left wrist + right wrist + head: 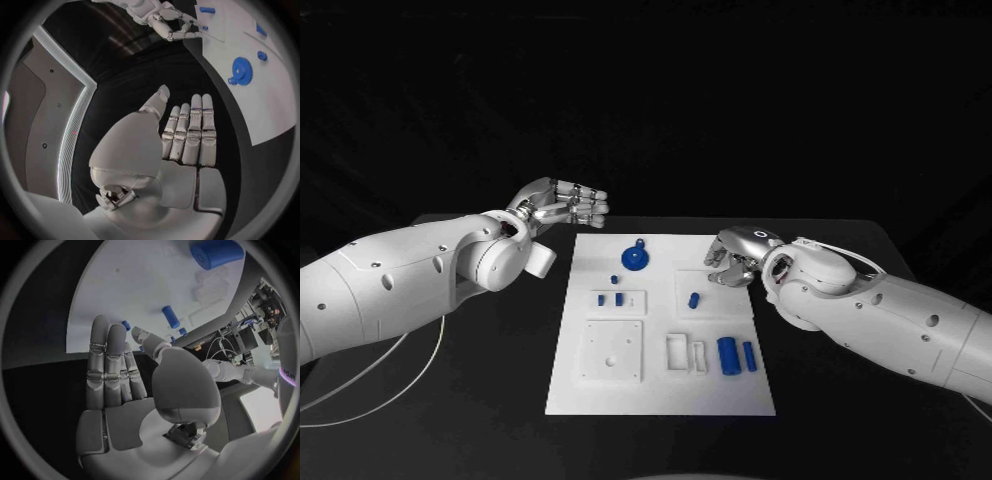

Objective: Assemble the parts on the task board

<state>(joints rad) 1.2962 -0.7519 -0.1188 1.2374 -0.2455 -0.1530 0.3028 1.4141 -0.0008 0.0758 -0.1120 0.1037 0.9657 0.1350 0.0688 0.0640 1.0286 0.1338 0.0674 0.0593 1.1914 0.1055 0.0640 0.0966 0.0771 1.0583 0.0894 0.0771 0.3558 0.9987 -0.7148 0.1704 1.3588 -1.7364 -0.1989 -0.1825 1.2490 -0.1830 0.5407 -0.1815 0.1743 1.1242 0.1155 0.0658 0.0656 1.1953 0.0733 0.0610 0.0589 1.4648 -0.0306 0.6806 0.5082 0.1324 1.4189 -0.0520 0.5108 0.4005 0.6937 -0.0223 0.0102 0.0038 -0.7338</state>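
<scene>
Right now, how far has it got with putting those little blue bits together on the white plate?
Barely started, it seems. The blue gear and two blue cylinders lie loose on the task board; some small blue pieces may already be seated. The left hand and right hand hold nothing, so nearly everything remains.

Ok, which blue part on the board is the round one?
The blue gear at the far end of the task board; the other blue parts are small pegs or cylinders.

Parts (728,355) on task board (661,390)
</scene>
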